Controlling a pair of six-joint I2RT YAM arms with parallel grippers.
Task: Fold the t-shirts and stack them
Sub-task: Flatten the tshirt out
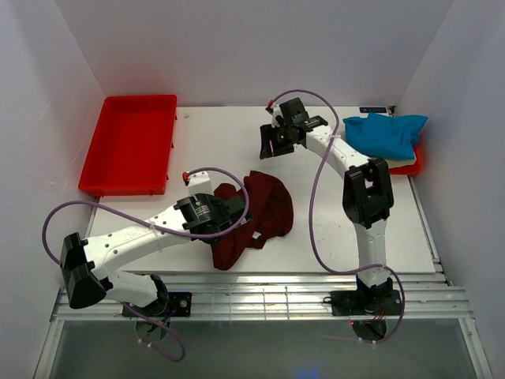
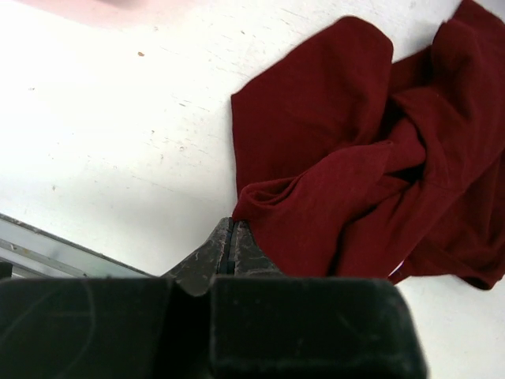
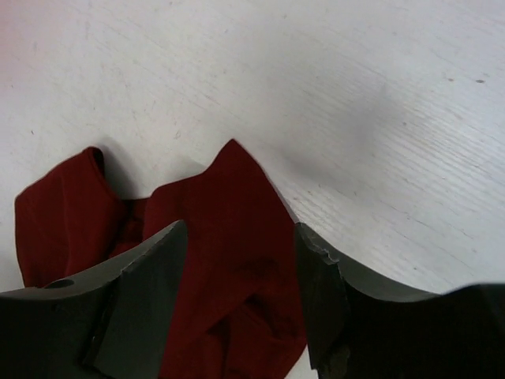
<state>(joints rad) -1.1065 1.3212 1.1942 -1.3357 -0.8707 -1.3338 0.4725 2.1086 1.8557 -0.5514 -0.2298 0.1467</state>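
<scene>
Maroon t-shirt (image 1: 264, 209) crumpled, left gripper (image 2: 231, 229) pinching its edge, right gripper (image 3: 238, 230) spread above, blue t-shirt (image 1: 384, 134) only overhead

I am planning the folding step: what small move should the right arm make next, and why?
Probably lower the open right gripper to the nearest edge of the maroon t-shirt and pinch there. The shirt lies crumpled, and the left gripper is shut at another edge, so both could spread it flat.
</scene>
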